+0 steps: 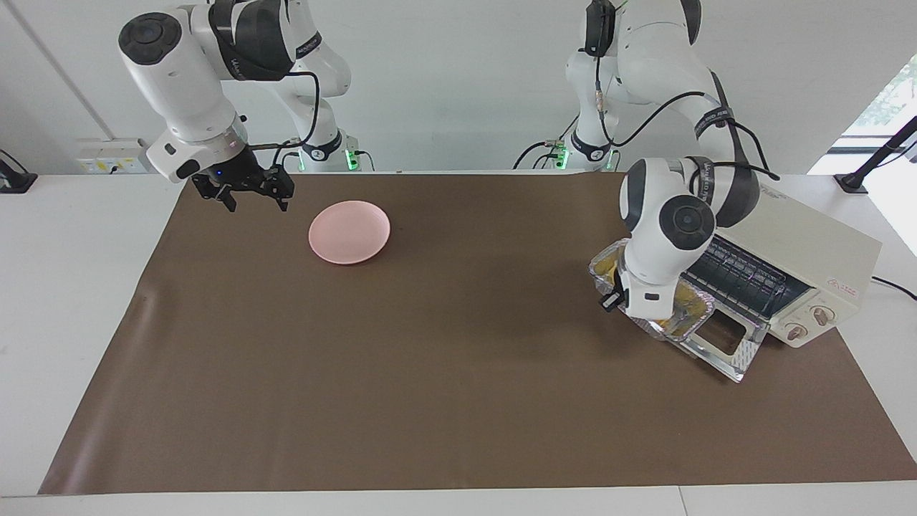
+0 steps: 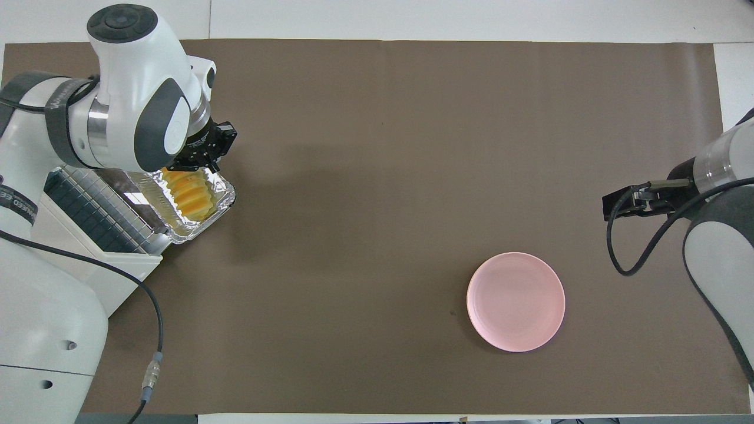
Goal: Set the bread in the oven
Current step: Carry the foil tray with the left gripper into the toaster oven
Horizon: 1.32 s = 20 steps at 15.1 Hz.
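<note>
The bread [image 2: 189,197], a yellow-orange ridged loaf, lies in a silver foil tray [image 2: 222,194]. My left gripper holds the tray above the lowered glass door [image 1: 725,345] of the cream-white oven [image 1: 831,261], at the mouth in front of the wire rack [image 2: 97,206]. My left gripper [image 2: 203,158] is down at the end of the tray and loaf that points away from the oven. Its wrist hides it in the facing view. My right gripper [image 1: 256,201] is open and empty, up over the cloth beside the pink plate [image 1: 349,231], and waits.
A brown cloth [image 1: 458,373] covers the table. The oven stands at the left arm's end with its door open toward the table's middle. The pink plate [image 2: 516,301] lies toward the right arm's end, near the robots.
</note>
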Available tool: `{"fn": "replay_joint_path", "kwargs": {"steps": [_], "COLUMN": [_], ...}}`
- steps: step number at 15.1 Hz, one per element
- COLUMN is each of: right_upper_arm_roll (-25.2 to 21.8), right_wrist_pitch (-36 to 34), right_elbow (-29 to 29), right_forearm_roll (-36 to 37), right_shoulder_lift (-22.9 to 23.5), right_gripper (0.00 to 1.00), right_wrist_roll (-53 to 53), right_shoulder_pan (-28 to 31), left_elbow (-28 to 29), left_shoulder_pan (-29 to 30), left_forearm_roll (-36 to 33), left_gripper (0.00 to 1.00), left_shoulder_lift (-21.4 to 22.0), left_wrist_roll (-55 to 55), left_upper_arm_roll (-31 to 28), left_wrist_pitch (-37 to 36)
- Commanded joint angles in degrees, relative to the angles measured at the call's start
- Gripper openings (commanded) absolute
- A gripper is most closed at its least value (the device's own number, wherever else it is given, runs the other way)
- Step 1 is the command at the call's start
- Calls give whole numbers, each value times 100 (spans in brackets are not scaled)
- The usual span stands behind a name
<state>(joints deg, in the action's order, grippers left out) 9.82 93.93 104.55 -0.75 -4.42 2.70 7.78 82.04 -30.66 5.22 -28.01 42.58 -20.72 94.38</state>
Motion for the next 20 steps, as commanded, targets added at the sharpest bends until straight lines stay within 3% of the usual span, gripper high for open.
{"fn": "replay_joint_path", "kwargs": {"steps": [1, 9, 20], "right_upper_arm_roll": [73, 73, 73], "right_wrist_pitch": [-32, -32, -32], "right_elbow": [74, 74, 74], "right_forearm_roll": [31, 31, 31], "right_shoulder_lift": [-94, -94, -94], "right_gripper": [100, 100, 100], "right_wrist_roll": [-164, -156, -156], "right_shoulder_pan": [110, 110, 110], "left_elbow": [-48, -48, 277], "left_shoulder_pan": [7, 771, 1149], "left_forearm_roll": [-258, -513, -716], "left_gripper": [0, 0, 0], "left_shoulder_lift": [-38, -56, 67], "left_wrist_roll": [66, -39, -549], "left_upper_arm_roll": [-81, -72, -90], "left_wrist_pitch": [-122, -165, -596]}}
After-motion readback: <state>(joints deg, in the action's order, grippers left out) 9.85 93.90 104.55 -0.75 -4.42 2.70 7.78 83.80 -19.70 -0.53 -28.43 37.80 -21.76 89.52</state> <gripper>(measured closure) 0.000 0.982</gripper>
